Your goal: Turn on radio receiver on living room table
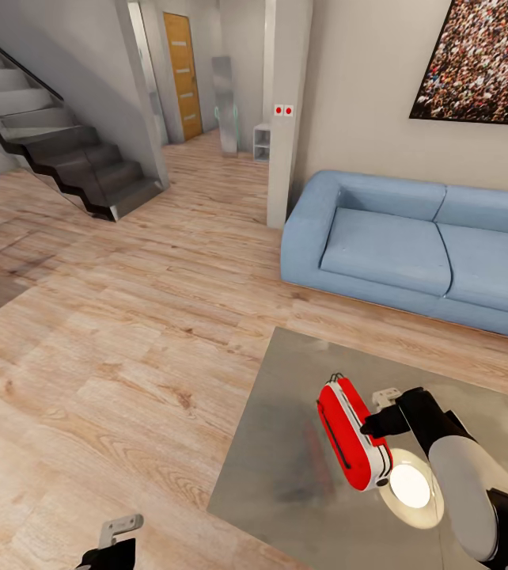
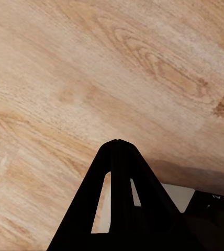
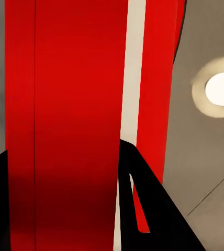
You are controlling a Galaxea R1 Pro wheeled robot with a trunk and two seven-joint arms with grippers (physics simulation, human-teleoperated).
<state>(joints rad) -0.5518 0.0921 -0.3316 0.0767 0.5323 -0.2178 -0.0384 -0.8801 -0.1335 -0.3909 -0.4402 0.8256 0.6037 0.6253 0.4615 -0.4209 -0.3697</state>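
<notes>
The red radio receiver (image 1: 354, 434) is held in my right gripper above the glossy grey table (image 1: 286, 412), near its middle, with its white side panel facing my right arm. My right gripper (image 1: 369, 425) comes in from the right, and its black fingers hold the radio. In the right wrist view the radio's red body (image 3: 65, 104) and white stripe sit very close. One black finger (image 3: 148, 209) lies against them over the grey table top (image 3: 206, 157). The jaws are closed around the radio. My left gripper (image 1: 111, 556) hangs low over the wood floor, its fingers (image 2: 117, 157) shut together on nothing.
A light-blue sofa (image 1: 412, 245) stands behind the table under a crowd picture (image 1: 483, 59). Dark stairs (image 1: 64, 158) rise at the back left. A white pillar (image 1: 286, 119) and a wooden door (image 1: 183, 75) stand further back. A lamp's bright reflection (image 1: 410, 485) shows on the table.
</notes>
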